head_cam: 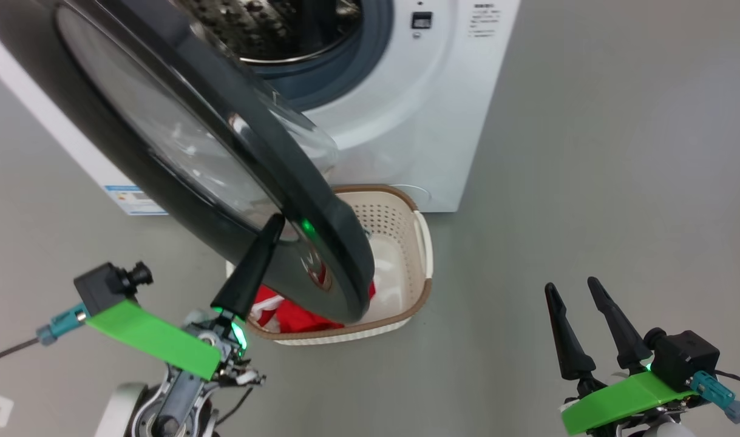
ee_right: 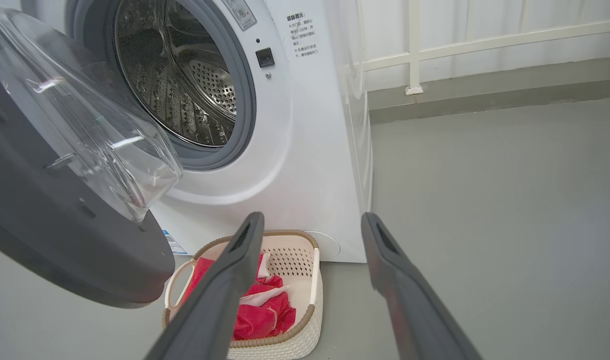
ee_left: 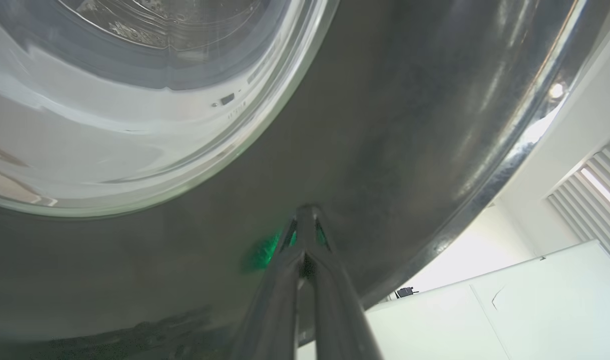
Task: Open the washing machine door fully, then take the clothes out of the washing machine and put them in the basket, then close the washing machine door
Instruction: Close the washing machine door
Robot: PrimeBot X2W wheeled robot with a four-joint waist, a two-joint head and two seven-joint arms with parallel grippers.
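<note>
**Left gripper pressed to the open washer door, placed to push it shut**

The washing machine door (head_cam: 181,152) stands swung out from the washing machine (head_cam: 406,121), its clear glass bowl turned towards the drum (ee_right: 184,90), where no garment can be seen. The red clothes (head_cam: 285,312) lie in the basket (head_cam: 421,243) on the floor, just in front of the machine and below the door's free edge. Closing the door therefore looks like the step in hand.

The left gripper (head_cam: 275,220) has its fingers pinched together, holding nothing. Its tips touch the glossy black ring on the door's outer face, near the free edge. The arm reaches up and forward from the lower left.

To close well, the push should probably stay out near that edge and follow the door's arc. The slick surface could let the tips slide. Pressure likely has to continue until the latch catches.

The right gripper (head_cam: 571,285) waits low on the right with its fingers spread wide and empty, well apart from the door.
</note>
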